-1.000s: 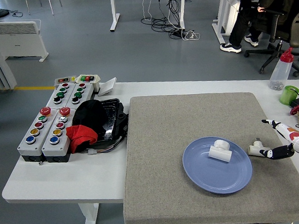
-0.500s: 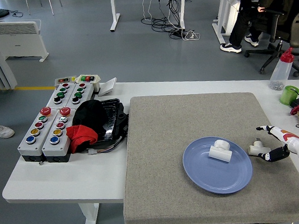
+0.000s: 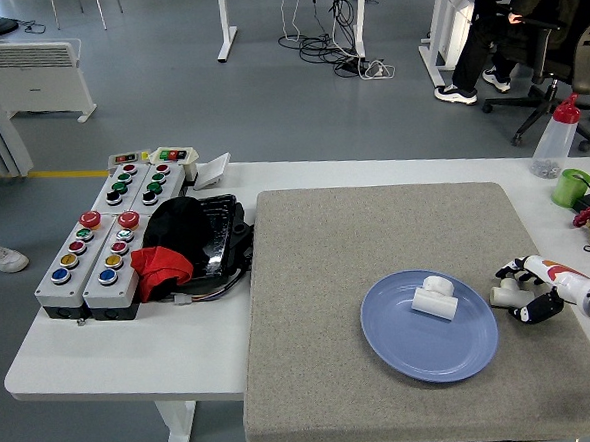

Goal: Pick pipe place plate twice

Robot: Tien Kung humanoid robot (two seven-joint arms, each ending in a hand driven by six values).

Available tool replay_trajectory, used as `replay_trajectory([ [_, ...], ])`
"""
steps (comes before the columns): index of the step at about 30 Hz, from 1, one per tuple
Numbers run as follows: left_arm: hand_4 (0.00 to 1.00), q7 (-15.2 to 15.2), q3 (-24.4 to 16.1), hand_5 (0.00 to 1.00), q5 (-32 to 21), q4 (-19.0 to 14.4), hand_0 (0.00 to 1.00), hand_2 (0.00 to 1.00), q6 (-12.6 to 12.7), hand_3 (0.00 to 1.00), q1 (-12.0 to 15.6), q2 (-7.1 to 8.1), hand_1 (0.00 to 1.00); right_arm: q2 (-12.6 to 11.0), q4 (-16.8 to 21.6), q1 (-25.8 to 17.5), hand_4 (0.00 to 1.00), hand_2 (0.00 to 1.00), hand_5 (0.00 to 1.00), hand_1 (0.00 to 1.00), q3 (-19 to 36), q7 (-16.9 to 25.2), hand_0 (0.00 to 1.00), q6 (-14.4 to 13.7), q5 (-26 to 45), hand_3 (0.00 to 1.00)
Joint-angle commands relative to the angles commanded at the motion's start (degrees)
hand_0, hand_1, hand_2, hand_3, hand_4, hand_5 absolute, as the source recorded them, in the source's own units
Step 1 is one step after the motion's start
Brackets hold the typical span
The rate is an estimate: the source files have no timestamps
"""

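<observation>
The white surface carries a large grey felt mat across its right part, and on the bare left part sit grey control boxes studded with coloured buttons, next to a heap of black and red gear. Along the far right edge stand a clear spray bottle with a red top and a green cup. Beyond the surface, a person sits in an office chair and takes no part in the work. On the mat, toward its near right, lies the blue plate. One white pipe fitting already rests on the plate's upper right portion, so the first of the two placements looks finished. The second pipe fitting lies on the mat just off the plate's right rim, not yet lifted. The right robot hand comes in from the right edge and has its fingers around this piece, one white finger above it and the dark thumb below, close to or touching it; they appear partly spread and not firmly clamped, so the grasp reads as being formed and not complete. The left robot hand does not appear in the view. Judged this way, the task stands about halfway: what is left is closing on the second fitting, lifting it, carrying it leftward over the rim and setting it down beside the first.
</observation>
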Motion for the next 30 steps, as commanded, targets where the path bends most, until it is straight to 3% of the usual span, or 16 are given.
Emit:
replay_trajectory([
  [3, 0.41, 0.0, 0.1, 0.998, -0.1, 0.0, 0.584, 0.585, 0.0, 0.487, 0.0, 0.04, 0.578, -0.1, -0.1, -0.3, 0.61, 0.758, 0.179, 0.704, -0.2, 0.7, 0.704, -1.7, 1.0, 0.726],
  [4, 0.41, 0.0, 0.1, 0.998, -0.1, 0.0, 0.584, 0.586, 0.0, 0.487, 0.0, 0.04, 0.578, -0.2, -0.2, -0.4, 0.488, 0.618, 0.1, 0.53, -0.2, 0.7, 0.447, -1.7, 1.3, 0.644],
  [9, 0.41, 0.0, 0.0, 0.998, 0.0, 0.0, 0.584, 0.586, 0.0, 0.487, 0.1, 0.03, 0.578, -0.5, 0.0, -1.0, 0.488, 0.618, 0.1, 0.53, -0.3, 0.2, 0.447, -1.2, 1.9, 0.644],
  [10, 0.409, 0.0, 0.0, 0.998, 0.0, 0.0, 0.583, 0.585, 0.0, 0.487, 0.1, 0.02, 0.578, -0.5, 0.0, -1.1, 0.462, 0.576, 0.092, 0.462, -0.2, 0.3, 0.347, -1.3, 1.9, 0.607],
  [15, 0.409, 0.0, -0.1, 0.998, 0.1, 0.0, 0.583, 0.585, -0.1, 0.487, 0.1, 0.0, 0.578, -1.1, 1.3, -1.9, 0.462, 0.576, 0.092, 0.462, 0.6, 0.9, 0.347, -2.1, 2.0, 0.607],
  [16, 0.409, 0.0, -0.1, 0.998, 0.2, 0.0, 0.583, 0.585, -0.1, 0.486, 0.0, 0.0, 0.577, -1.3, 1.9, -2.1, 0.441, 0.553, 0.095, 0.43, 1.0, 1.2, 0.289, -2.6, 2.0, 0.587],
  [21, 0.409, 0.1, -0.2, 0.998, 0.2, 0.0, 0.583, 0.585, -0.1, 0.486, 0.0, 0.05, 0.577, -2.0, 3.0, -2.2, 0.441, 0.553, 0.095, 0.43, 1.5, 1.9, 0.289, -3.4, 2.4, 0.587],
  [22, 0.409, 0.0, -0.2, 0.998, 0.3, 0.0, 0.584, 0.584, -0.1, 0.486, 0.0, 0.04, 0.577, -2.1, 3.2, -2.2, 0.421, 0.537, 0.098, 0.41, 1.5, 2.0, 0.247, -3.5, 2.5, 0.574],
  [30, 0.408, 0.0, -0.1, 0.998, 0.3, 0.0, 0.583, 0.584, -0.1, 0.486, 0.0, 0.02, 0.578, -2.6, 5.2, -2.9, 0.397, 0.536, 0.084, 0.407, 2.9, 2.0, 0.239, -3.8, 1.9, 0.569],
])
